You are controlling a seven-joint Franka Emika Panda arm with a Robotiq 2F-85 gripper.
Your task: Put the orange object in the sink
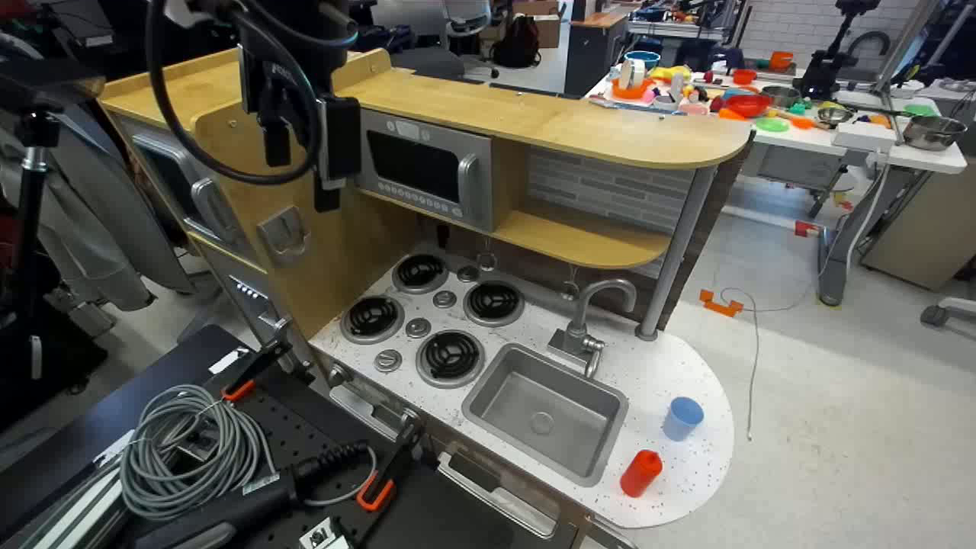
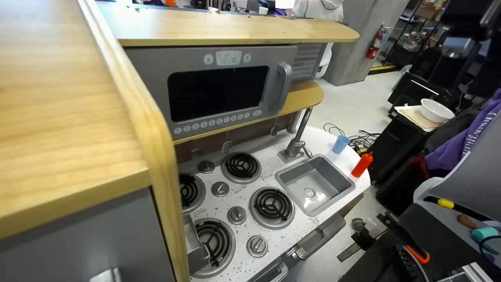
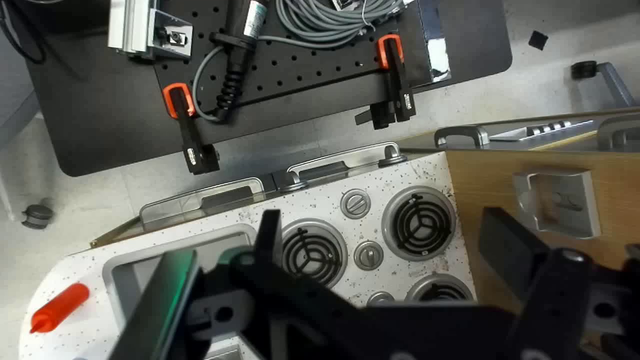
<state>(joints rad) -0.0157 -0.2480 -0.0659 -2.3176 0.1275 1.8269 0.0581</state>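
The orange object is an orange-red squeeze bottle (image 1: 640,474) standing on the white countertop beside the sink, near the rounded end. It also shows in an exterior view (image 2: 362,164) and at the lower left of the wrist view (image 3: 60,307). The sink (image 1: 530,404) is a grey rectangular basin with nothing in it in both exterior views (image 2: 311,190). In the wrist view the sink (image 3: 131,292) is partly hidden behind a gripper finger. My gripper (image 3: 382,227) (image 1: 303,179) is open and empty, with its fingers wide apart. It hangs high above the stove side, far from the bottle.
A light-blue cup (image 1: 683,418) stands near the bottle. The silver faucet (image 1: 587,320) rises behind the sink. The microwave (image 1: 427,168) and wooden shelf (image 1: 595,236) overhang the counter's back. A wooden side panel (image 1: 335,259) borders the black burners (image 1: 451,357).
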